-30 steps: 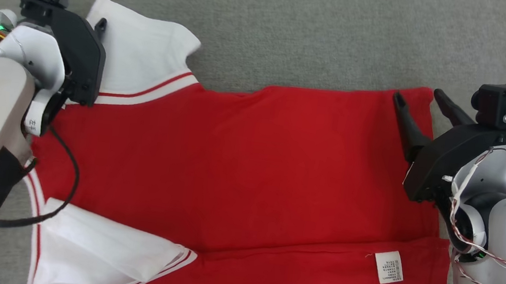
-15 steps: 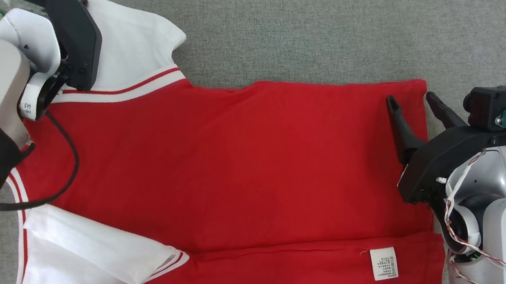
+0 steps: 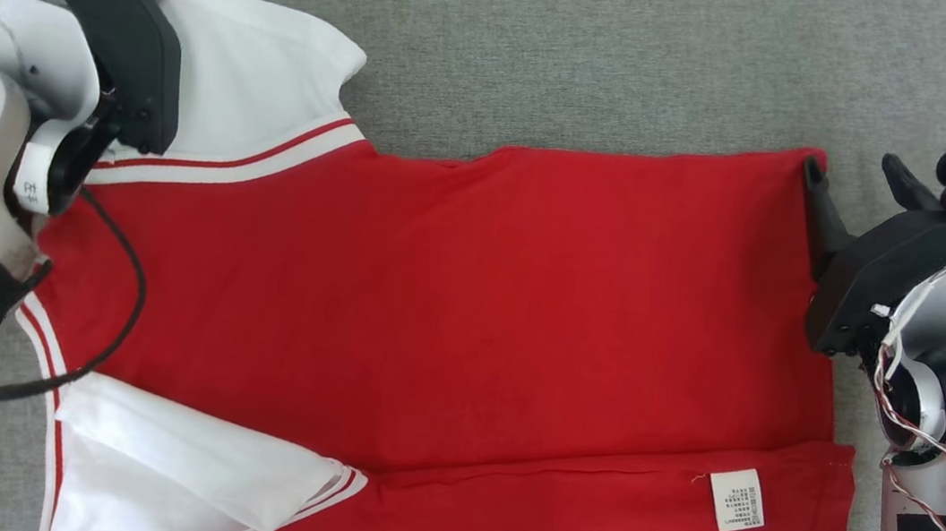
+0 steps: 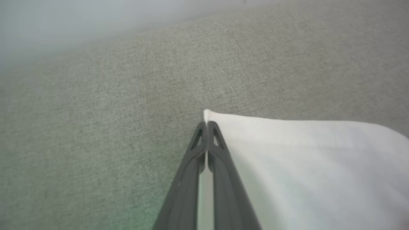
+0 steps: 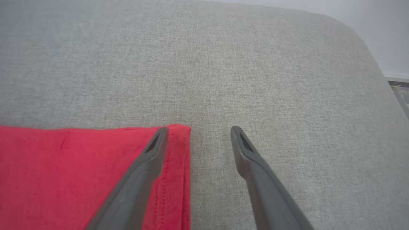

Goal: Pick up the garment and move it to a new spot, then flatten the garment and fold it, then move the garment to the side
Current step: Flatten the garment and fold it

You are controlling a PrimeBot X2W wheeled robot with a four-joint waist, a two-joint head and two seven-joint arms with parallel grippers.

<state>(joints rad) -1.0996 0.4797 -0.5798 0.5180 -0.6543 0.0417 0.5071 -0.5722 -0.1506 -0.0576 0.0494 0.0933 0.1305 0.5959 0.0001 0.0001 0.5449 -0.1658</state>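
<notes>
One garment [image 3: 451,299], red with two white sleeves [image 3: 260,86], lies flat across mid-frame on the grey surface [image 3: 599,46]. One white label [image 3: 737,501] sits lower right on the near folded strip.

Two end effectors:
- Right end effector [image 5: 198,128], right edge: fingers apart, straddling the far red hem corner, forearm angled inward.
- Left end effector [image 4: 206,124], upper left: fingers together, clamped on the far sleeve's corner.

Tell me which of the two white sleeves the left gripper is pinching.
The far sleeve, top left in the head view: the left gripper is shut on its corner. The near sleeve, bottom left, lies free.
</notes>
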